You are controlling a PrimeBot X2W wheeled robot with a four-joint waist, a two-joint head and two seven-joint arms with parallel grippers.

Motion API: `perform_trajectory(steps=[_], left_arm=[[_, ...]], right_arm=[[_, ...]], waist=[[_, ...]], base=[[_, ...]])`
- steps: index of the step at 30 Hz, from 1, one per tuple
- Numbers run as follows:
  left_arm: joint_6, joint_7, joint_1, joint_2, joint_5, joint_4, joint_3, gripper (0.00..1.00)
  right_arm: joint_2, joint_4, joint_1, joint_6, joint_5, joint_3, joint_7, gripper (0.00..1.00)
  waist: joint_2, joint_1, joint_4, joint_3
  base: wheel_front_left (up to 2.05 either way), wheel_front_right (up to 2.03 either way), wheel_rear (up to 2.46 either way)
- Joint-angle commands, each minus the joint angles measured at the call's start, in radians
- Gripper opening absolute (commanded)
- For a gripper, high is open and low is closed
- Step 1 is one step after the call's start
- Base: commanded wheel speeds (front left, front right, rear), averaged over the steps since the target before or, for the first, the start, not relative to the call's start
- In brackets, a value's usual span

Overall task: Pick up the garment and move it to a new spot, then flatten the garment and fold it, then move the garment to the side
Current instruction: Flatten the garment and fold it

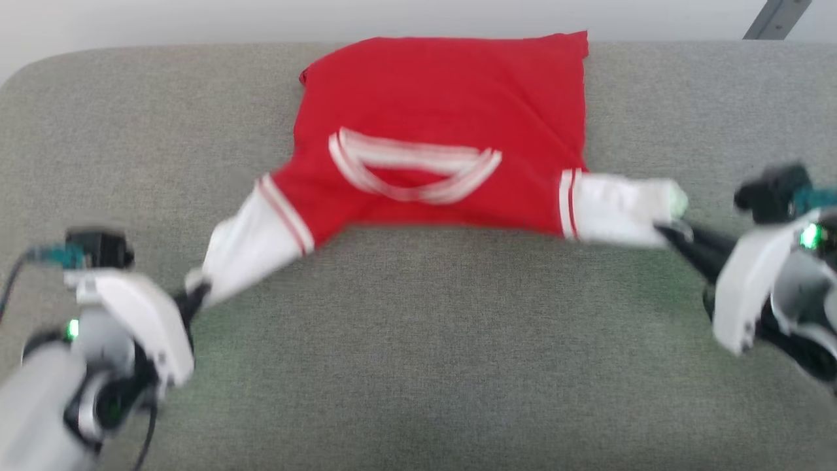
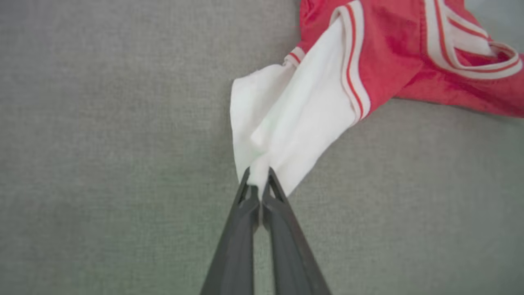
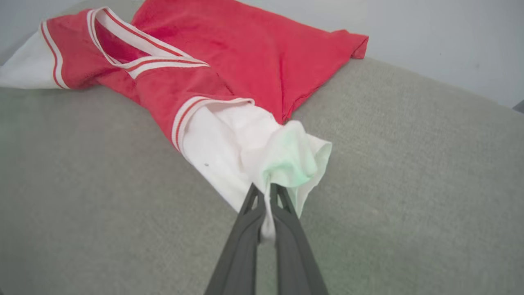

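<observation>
**Garment, red with white sleeves: flattening stage, fold not begun**

Location: garment (image 1: 438,118) lies on the grey cushion (image 1: 418,366), upper centre of the head view. Its far edge is close to the pale wall (image 1: 196,19) at the top of the frame.

Grip, left: left gripper (image 1: 196,297), lower left of the frame, has its dark fingers pinched together on the cuff of the left sleeve (image 1: 252,245). The left wrist view confirms white cloth bunched between the tips (image 2: 258,180).

Grip, right: right gripper (image 1: 673,232), at the right edge of the frame, is likewise clamped on the end of the right sleeve (image 1: 614,209). In the right wrist view a fold of cuff is trapped between the tips (image 3: 266,194).

Orientation: the striped collar (image 1: 415,167) faces the bottom of the frame and the hem (image 1: 451,42) faces the top. The body axis therefore runs top to bottom. The longest span is sleeve to sleeve, left to right, and tilts slightly because the left cuff sits lower than the right.

Condition: the red body lies mostly flat, with creases toward its right side. Both sleeves are stretched outward.

Progress, judged: the garment appears placed and spreading is under way. Folding and the move to the side are not yet done.
</observation>
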Motion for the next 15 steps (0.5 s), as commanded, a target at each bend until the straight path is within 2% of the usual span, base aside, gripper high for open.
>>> perform_trajectory(steps=[1, 7, 8, 15], left_arm=[[0.025, 0.006, 0.045, 0.018, -0.01, -0.04, 0.003, 0.0], [0.17, 0.024, 0.263, 0.097, -0.048, -0.208, 0.002, 0.0], [0.206, 0.038, 0.316, 0.114, -0.046, -0.24, -0.015, 0.0], [0.265, 0.064, 0.44, 0.113, -0.094, -0.297, -0.042, 0.0]], right_arm=[[-0.016, -0.025, 0.032, -0.001, -0.001, 0.006, 0.012, 0.0], [-0.1, -0.119, 0.159, -0.001, -0.026, 0.038, 0.051, 0.0], [-0.126, -0.145, 0.192, -0.001, -0.034, 0.064, 0.072, 0.0], [-0.16, -0.188, 0.299, -0.001, 0.059, 0.114, 0.154, 0.0]], waist=[[0.0, -0.0001, -0.003, -0.004], [0.0, -0.0001, -0.013, -0.022], [0.0, -0.0001, -0.015, -0.027], [0.0, -0.0001, -0.019, -0.025]], base=[[0.0, 0.0, 0.0], [0.0, 0.0, 0.0], [0.0, 0.0, 0.0], [0.0, 0.0, 0.0]])
